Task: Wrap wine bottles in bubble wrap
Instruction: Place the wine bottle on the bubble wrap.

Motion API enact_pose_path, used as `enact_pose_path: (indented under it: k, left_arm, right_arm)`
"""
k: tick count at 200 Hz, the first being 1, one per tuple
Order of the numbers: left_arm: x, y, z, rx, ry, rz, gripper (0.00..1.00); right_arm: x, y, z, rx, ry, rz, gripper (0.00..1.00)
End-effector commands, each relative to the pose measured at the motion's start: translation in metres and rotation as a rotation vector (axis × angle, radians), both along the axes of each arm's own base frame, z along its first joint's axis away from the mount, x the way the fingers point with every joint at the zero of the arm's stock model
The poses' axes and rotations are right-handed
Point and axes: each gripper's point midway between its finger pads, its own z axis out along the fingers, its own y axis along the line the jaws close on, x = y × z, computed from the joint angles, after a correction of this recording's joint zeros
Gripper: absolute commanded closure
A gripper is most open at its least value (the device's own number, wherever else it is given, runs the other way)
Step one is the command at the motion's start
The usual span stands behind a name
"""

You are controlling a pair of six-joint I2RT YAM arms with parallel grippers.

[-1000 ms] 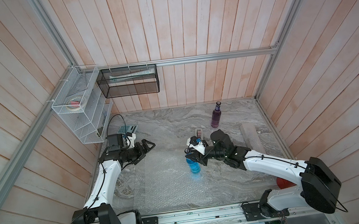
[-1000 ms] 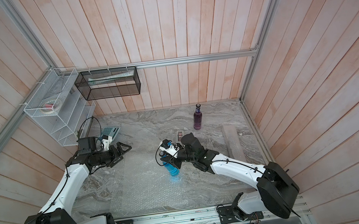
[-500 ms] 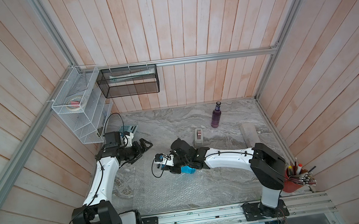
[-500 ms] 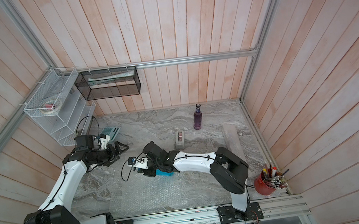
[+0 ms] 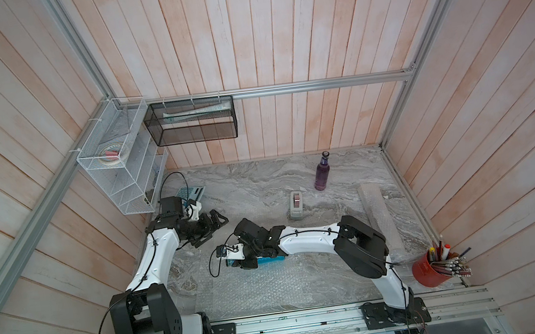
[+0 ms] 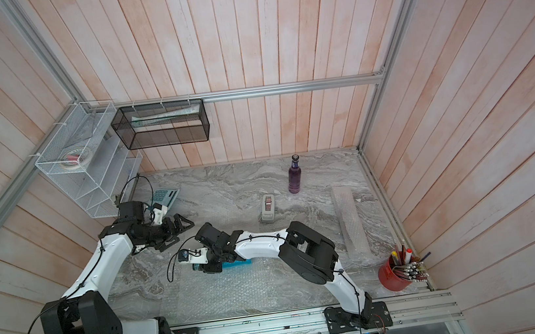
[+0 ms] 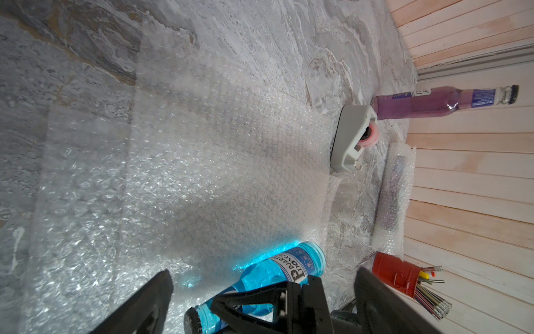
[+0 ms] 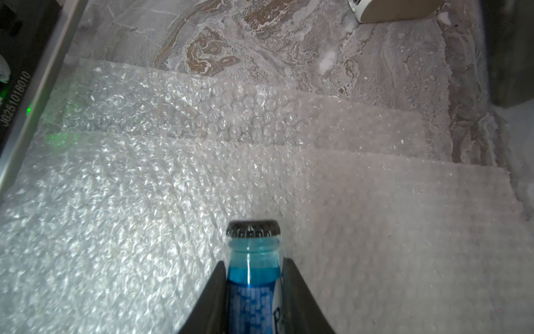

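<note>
Placement step, by my reading: blue bottle [image 5: 271,260] lies on its side on the flat bubble wrap [image 5: 273,290] toward the front of the bench [image 5: 254,183]; right gripper [image 8: 253,261] has its jaws pressed on either side of the bottle's neck; left gripper [image 5: 213,230] hovers nearby, jaws wide apart and empty; the bottle's long axis runs parallel to the front rail [image 5: 311,320], cap toward the robot's left; the next move likely calls for letting go, then lifting a sheet edge over the bottle.

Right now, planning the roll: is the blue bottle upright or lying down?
Lying down: the blue bottle rests sideways on the bubble wrap.
</note>
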Motion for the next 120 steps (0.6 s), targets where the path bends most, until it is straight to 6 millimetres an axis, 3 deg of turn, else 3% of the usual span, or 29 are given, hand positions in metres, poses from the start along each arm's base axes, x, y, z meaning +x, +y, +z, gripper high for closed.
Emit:
enact_pose_path:
  k: [1,28,59,92,120]
  left_arm:
    - [0.007,0.004,0.005,0.021,-0.032,-0.010,0.00]
    - [0.006,0.003,0.004,0.007,-0.014,0.003,0.00]
    - [-0.005,-0.005,0.002,-0.052,0.021,0.021,0.00]
    - [-0.025,-0.015,-0.005,-0.058,0.054,0.026,0.00]
    - [-0.041,-0.021,-0.020,-0.065,0.099,0.049,0.00]
  right_arm:
    - [0.010,0.014,0.030,0.075,0.035,-0.026,0.56]
    - [0.030,-0.004,0.076,0.212,0.035,-0.085,0.44]
    - [-0.001,-0.046,0.091,0.262,-0.002,-0.022,0.41]
    - [-0.055,-0.092,0.068,0.236,0.023,0.061,0.41]
    - [-0.092,-0.108,0.035,0.161,0.021,0.130,0.40]
